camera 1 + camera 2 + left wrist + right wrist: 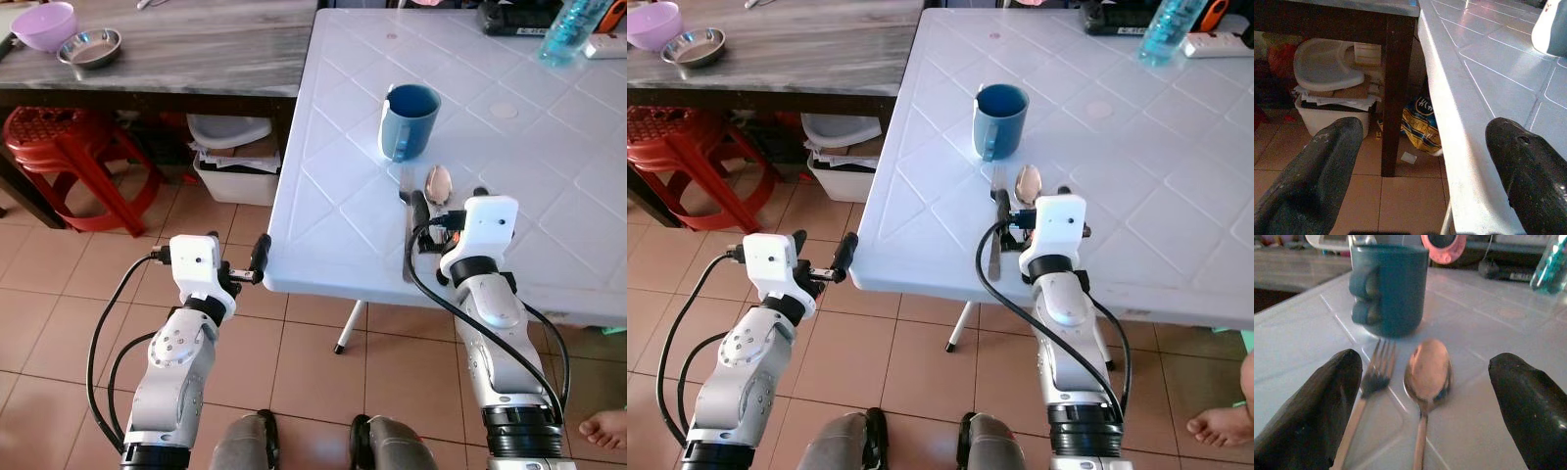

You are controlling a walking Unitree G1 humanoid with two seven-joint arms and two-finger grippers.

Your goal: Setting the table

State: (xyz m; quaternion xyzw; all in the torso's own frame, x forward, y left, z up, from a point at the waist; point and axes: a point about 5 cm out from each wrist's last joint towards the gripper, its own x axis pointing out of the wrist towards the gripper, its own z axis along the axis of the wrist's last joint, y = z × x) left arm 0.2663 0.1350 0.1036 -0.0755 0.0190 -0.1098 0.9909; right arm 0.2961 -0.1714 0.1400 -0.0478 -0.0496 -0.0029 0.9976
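A dark wooden table (196, 59) stood to the left of the white one, carrying a purple bowl (44, 24) with a small metal bowl (90, 47) just beside it. Under it sat a red plastic stool (73, 157) and a white bin (235, 181) stuffed with papers, a white tray (227, 128) resting on top. A yellow and blue bag (1420, 125) lay on the tiled floor (59, 313) behind the table leg. At the far right edge of the floor a person's bare foot (602, 429) showed
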